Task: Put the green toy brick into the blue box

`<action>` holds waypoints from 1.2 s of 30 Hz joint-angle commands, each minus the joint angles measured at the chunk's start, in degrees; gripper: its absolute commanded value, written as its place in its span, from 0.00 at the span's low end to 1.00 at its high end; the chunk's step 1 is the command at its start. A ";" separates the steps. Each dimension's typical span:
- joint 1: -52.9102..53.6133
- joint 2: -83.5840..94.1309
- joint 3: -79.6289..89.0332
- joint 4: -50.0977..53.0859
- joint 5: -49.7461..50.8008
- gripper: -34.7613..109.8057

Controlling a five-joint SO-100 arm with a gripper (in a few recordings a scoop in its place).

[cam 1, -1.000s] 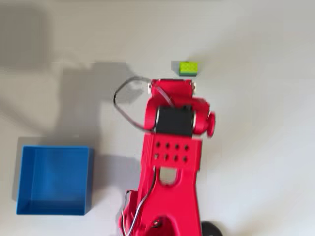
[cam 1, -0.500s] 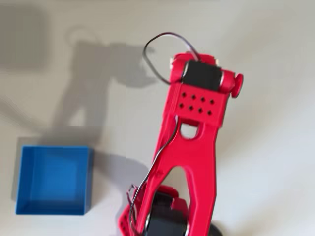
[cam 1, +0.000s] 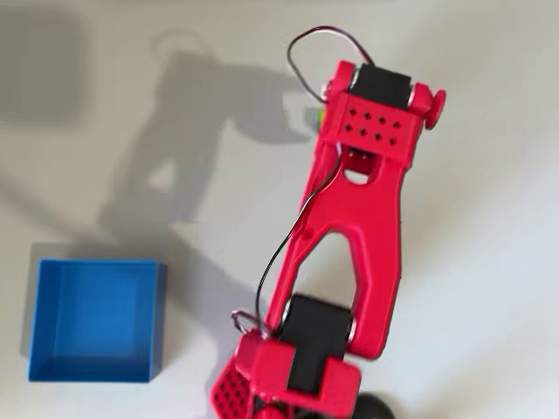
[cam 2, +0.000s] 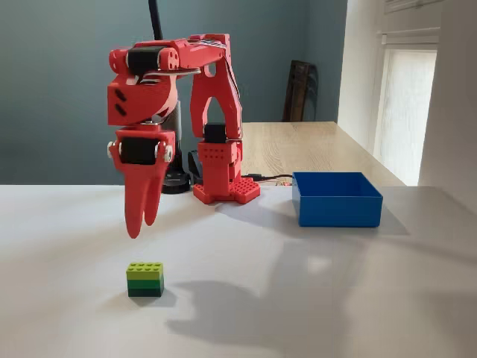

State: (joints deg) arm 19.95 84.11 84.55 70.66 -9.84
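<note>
Now we are looking at a white desk [cam 2: 358, 298] carrying everything in the fixed view, with a wooden table behind it. Our red arm [cam 2: 212, 97] is rising from its base at the desk's far side and is bending over toward the camera, so that the tool [cam 2: 141, 220] is hanging point-down in the air. Its two fingers are standing partly open with nothing between them. In the overhead view the arm [cam 1: 349, 227] is stretching from 6 o'clock up toward 12 o'clock.

The blue box [cam 2: 336, 198] is sitting at about 3 o'clock from the tool in the fixed view, well apart from it, and we are seeing it [cam 1: 94, 320] at 8 o'clock in the overhead view.

The green toy brick [cam 2: 145, 279] is resting flat on the desk at 6 o'clock from the tool tips, close below them but not touching. From overhead only a sliver of the brick [cam 1: 318, 116] is peeking out beside the wrist.
</note>
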 commanded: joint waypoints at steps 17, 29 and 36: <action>-0.79 -17.49 -17.67 1.05 -2.11 0.39; -1.67 -22.06 -21.45 0.35 -1.67 0.34; -1.67 -23.73 -22.24 -1.58 -1.32 0.30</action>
State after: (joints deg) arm 18.19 58.54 65.30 69.43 -11.25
